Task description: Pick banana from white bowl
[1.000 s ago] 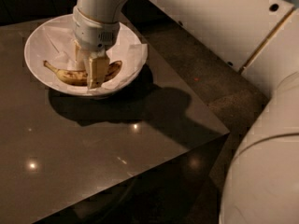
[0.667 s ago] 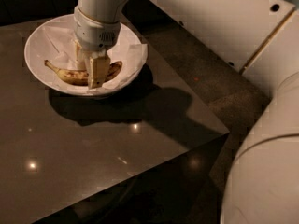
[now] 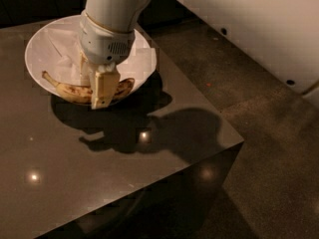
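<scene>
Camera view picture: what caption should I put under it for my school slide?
The robot's gripper hangs above the near rim of the white bowl, right at the spotty banana, on a dark table.

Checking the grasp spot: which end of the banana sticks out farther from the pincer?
The thin stem end, at the picture's left held up above the near rim of the white bowl; the pincer sits over the banana nearer its blunt other end.

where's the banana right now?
Camera view, upper left: the banana is held up over the near rim of the white bowl on the dark table, with the gripper down over its middle.
</scene>
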Action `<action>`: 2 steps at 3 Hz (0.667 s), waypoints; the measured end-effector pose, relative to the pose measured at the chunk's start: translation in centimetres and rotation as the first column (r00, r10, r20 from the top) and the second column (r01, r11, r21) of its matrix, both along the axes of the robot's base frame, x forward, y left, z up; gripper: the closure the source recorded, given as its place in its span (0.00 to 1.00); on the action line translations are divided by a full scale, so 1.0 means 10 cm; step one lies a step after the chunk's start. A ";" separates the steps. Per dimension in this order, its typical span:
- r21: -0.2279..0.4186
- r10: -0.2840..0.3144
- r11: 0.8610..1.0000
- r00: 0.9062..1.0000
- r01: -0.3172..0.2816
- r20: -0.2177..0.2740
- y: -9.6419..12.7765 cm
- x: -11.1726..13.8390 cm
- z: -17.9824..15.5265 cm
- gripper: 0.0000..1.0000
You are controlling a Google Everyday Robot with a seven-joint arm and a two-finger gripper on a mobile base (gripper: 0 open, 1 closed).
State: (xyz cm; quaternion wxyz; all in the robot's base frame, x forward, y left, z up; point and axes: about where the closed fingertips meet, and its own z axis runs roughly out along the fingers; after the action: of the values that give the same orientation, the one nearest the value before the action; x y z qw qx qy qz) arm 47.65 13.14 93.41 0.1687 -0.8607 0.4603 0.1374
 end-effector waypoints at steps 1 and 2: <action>-0.024 -0.046 0.999 0.996 0.045 -0.076 -0.10 -0.43 -0.08 1.00; -0.028 -0.046 0.999 0.996 0.044 -0.078 -0.10 -0.43 -0.11 1.00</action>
State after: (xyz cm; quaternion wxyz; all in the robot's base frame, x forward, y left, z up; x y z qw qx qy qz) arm 43.32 12.15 92.31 0.1422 -0.8461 0.4877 0.1614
